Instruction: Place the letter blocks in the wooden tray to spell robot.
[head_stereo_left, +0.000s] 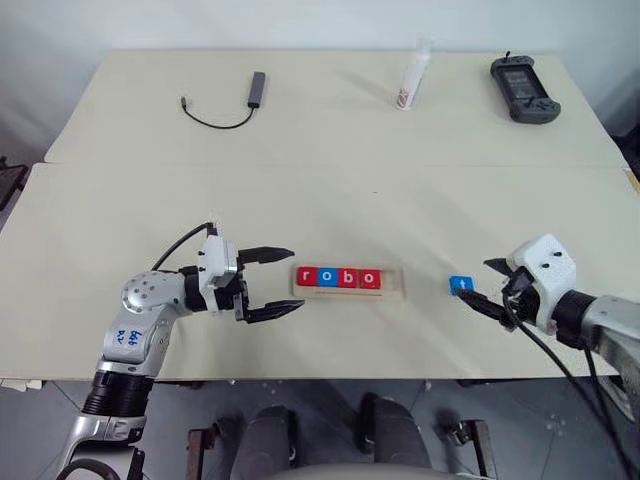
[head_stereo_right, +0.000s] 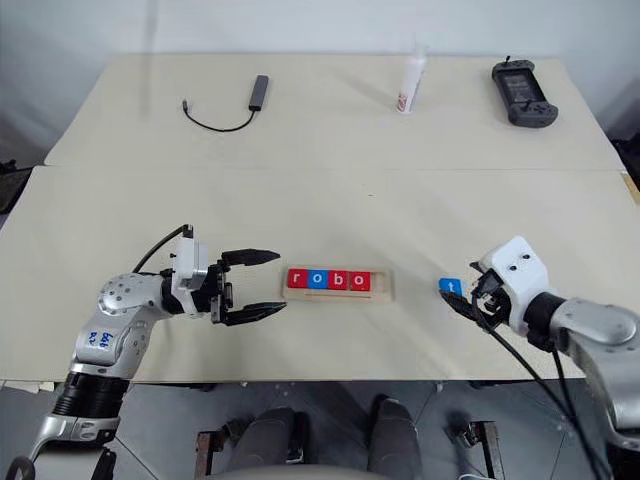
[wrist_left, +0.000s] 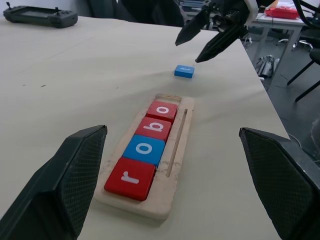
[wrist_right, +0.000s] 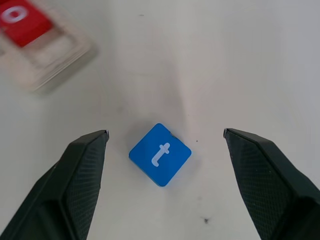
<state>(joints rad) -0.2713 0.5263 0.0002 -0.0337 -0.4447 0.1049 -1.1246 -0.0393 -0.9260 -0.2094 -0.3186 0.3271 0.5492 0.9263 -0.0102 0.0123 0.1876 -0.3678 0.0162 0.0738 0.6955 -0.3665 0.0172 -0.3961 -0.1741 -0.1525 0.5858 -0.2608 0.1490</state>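
The wooden tray (head_stereo_left: 398, 284) lies near the table's front edge. Four letter blocks sit in it in a row: red r (head_stereo_left: 307, 277), blue o (head_stereo_left: 327, 278), red b (head_stereo_left: 348, 278), red o (head_stereo_left: 369, 279). The slot at its right end (wrist_left: 166, 97) is empty. A blue t block (head_stereo_left: 460, 285) lies flat on the table right of the tray, apart from it. My right gripper (head_stereo_left: 476, 280) hangs open just right of the t block (wrist_right: 160, 155), which lies untouched between its fingers. My left gripper (head_stereo_left: 297, 280) is open and level at the tray's left end, holding nothing.
At the back of the table are a dark USB hub with cable (head_stereo_left: 257, 88), an upright white bottle and a black controller (head_stereo_left: 523, 88). A seam (head_stereo_left: 320, 165) crosses the table. The front edge runs close below both grippers.
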